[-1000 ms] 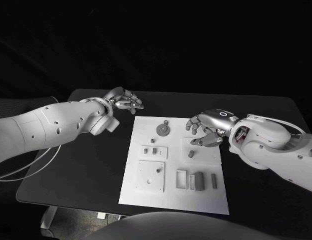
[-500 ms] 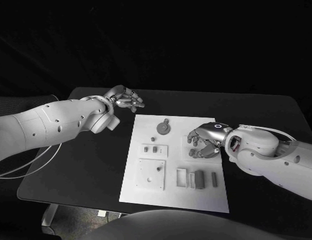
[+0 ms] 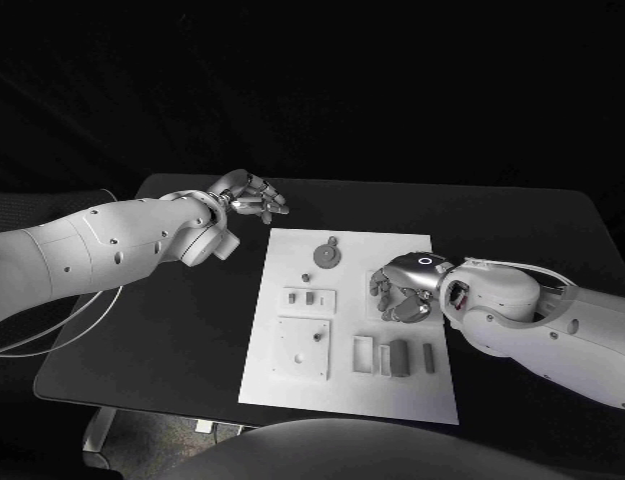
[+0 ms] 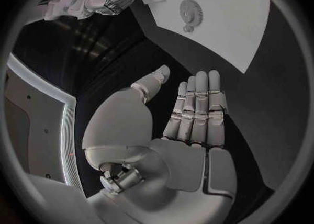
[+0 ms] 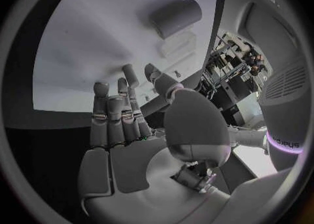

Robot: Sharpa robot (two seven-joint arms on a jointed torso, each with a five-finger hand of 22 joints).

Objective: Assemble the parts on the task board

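We see the task board (image 3: 348,325), a white plate lying lengthwise in the middle of the black table (image 3: 182,330), with small grey parts on it. A round gear (image 3: 327,257) with a smaller knob beside it sits near the board's far edge; two raised square plates (image 3: 308,299) lie along its left side, and several upright blocks (image 3: 394,358) stand in a row near its near edge.

Compared with a second ago, we find the right hand (image 3: 403,288) drawn in from the board's far right corner toward its middle and lowered over the right half. Its fingers (image 5: 124,110) lie extended and slightly apart above the white surface; a short cylinder (image 5: 175,18) is right at the fingertips, between them and the thumb, and the hand grasps nothing.

The left hand (image 3: 250,200) remains off the board, above the table's far left area, palm released, fingers (image 4: 196,110) straight and side by side, carrying nothing.
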